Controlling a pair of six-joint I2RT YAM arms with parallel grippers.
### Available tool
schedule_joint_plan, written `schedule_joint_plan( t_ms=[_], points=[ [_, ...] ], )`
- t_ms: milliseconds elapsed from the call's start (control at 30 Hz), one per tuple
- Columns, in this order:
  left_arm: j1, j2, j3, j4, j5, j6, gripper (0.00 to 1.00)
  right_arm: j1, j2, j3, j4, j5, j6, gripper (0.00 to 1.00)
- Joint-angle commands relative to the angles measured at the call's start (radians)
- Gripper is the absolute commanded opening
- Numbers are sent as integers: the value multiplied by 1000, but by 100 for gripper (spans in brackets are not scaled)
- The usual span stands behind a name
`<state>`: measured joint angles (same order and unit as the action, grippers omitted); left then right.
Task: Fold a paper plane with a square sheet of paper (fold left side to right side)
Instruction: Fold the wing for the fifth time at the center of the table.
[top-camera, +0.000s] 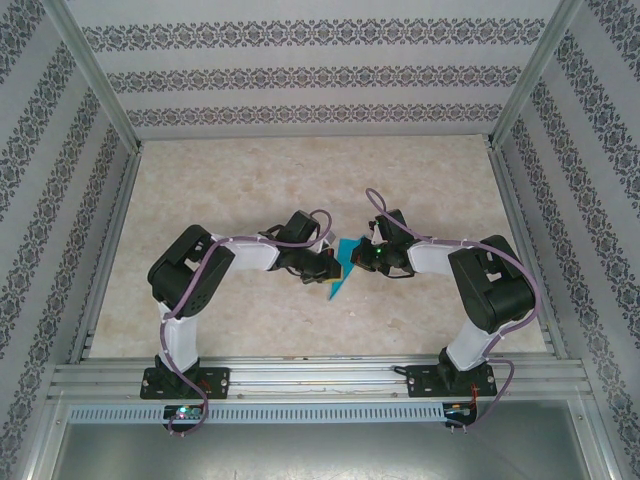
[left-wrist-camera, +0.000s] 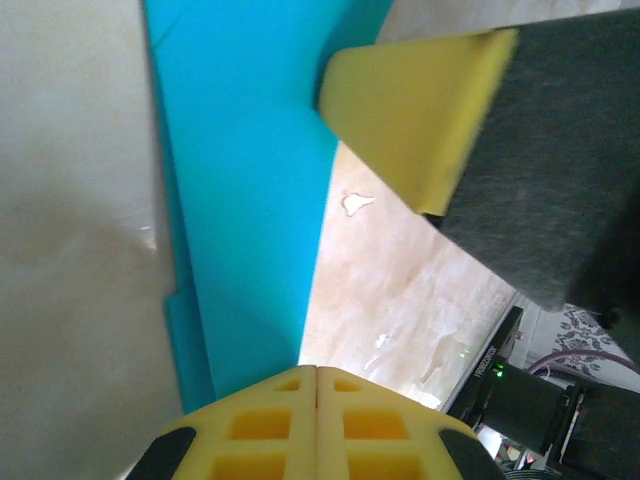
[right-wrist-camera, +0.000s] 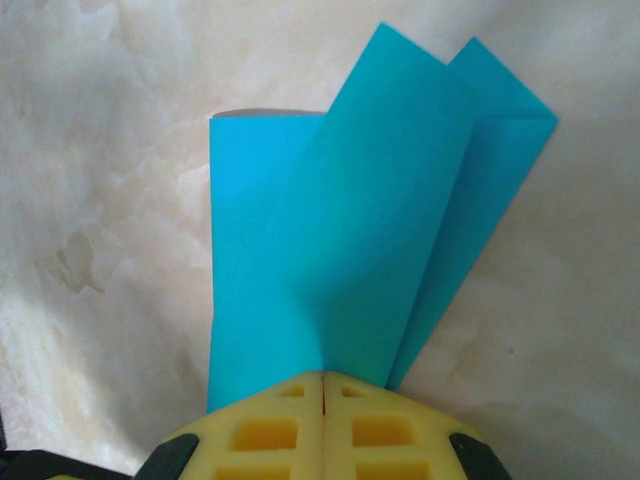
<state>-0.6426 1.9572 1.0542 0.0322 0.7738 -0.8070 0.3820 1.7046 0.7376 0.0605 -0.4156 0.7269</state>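
Folded teal paper (right-wrist-camera: 350, 230) at middle of bench (top-camera: 240, 190), between the two claws. Left claw (left-wrist-camera: 317, 382) closed tight, tip over the paper's edge. Right claw (right-wrist-camera: 322, 388) closed likewise, paper fanning out from under its tip.

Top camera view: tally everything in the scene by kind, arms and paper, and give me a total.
Robot arms: 2
Folded teal paper: 1
Total: 3
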Motion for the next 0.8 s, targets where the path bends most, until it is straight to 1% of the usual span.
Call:
schedule_joint_plan(
  t_ms=[0, 467, 767],
  points=[
    [-17, 21, 1, -26, -15, 26, 5, 3, 47, -20, -142, 52, -21, 0],
    [-26, 65, -27, 13, -24, 15, 4, 6, 43, -6, -151, 48, -21, 0],
    [-29, 68, -50, -45, -105, 50, 2, 2, -22, 49, -162, 7, -41, 0]
  ],
)
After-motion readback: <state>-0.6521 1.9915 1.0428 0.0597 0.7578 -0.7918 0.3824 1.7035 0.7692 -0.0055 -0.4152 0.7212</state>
